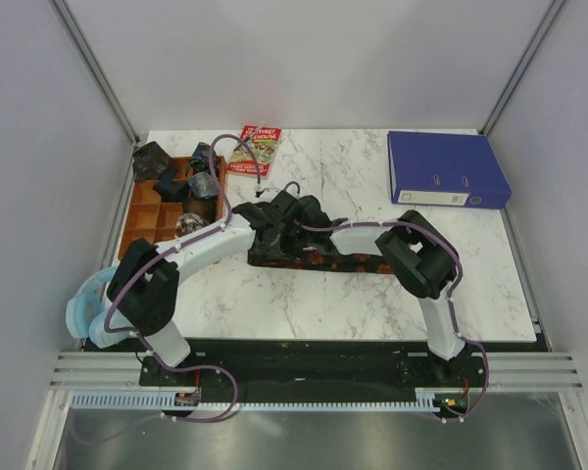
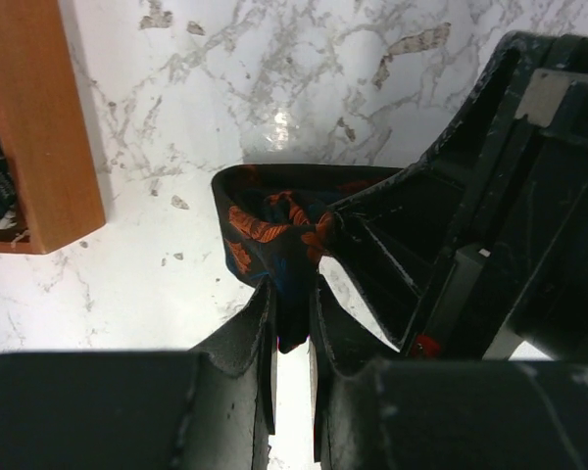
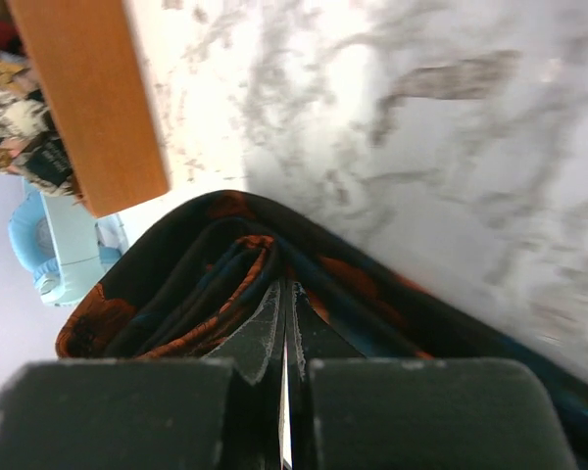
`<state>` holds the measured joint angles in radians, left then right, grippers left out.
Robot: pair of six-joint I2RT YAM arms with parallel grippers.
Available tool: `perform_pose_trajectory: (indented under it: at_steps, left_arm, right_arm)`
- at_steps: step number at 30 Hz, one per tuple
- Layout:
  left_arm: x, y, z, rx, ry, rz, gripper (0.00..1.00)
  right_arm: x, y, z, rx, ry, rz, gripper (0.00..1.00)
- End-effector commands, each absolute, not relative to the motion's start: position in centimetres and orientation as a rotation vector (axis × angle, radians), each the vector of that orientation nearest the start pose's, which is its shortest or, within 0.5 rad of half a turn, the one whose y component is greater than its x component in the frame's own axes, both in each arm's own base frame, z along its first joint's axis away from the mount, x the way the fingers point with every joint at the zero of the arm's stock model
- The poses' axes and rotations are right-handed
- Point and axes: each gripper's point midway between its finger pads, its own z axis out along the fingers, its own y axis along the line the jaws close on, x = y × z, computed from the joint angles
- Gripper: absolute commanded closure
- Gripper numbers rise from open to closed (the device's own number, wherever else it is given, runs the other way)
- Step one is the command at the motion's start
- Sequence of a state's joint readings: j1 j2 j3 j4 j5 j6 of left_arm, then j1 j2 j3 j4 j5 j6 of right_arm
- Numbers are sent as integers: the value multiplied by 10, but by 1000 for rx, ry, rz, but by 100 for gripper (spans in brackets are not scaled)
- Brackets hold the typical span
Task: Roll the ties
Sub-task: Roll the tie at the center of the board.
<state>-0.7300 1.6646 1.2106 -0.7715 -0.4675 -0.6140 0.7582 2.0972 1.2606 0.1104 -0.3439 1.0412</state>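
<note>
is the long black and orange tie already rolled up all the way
No, in the top view most of the tie lies stretched flat across the table.

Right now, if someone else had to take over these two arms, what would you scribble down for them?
Left gripper: shut on the folded left end of the long tie.
Right gripper: shut, tips tucked into the same fold; I cannot tell whether it pinches cloth.
Things: the long tie lies across the middle of the table. Small dark bundles sit at the wooden tray on the far left.
Done: only the first fold at the tie's left end.
Left: roll up the rest of the tie, which lies flat toward the right.
</note>
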Motion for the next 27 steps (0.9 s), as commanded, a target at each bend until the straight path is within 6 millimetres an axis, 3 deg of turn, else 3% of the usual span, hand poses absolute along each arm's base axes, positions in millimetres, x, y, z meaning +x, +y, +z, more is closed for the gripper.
perform_pose_trajectory:
  at_steps: [1,11,16,22,27]
  left_arm:
    - [298,-205,79,13,2576,168,96]
    - [290,-209,57,60,2591,252,97]
    - [291,-193,57,85,2553,398,97]
    - [291,-183,59,137,2502,580,98]
    - [290,-189,55,188,2513,647,96]
  right_arm:
    - [317,415,59,128,2539,1252,100]
    - [308,368,75,205,2515,1222,100]
    - [303,348,90,234,2485,1221,100]
    - [298,324,89,285,2480,1189,100]
    - [298,305,87,325,2484,1163,100]
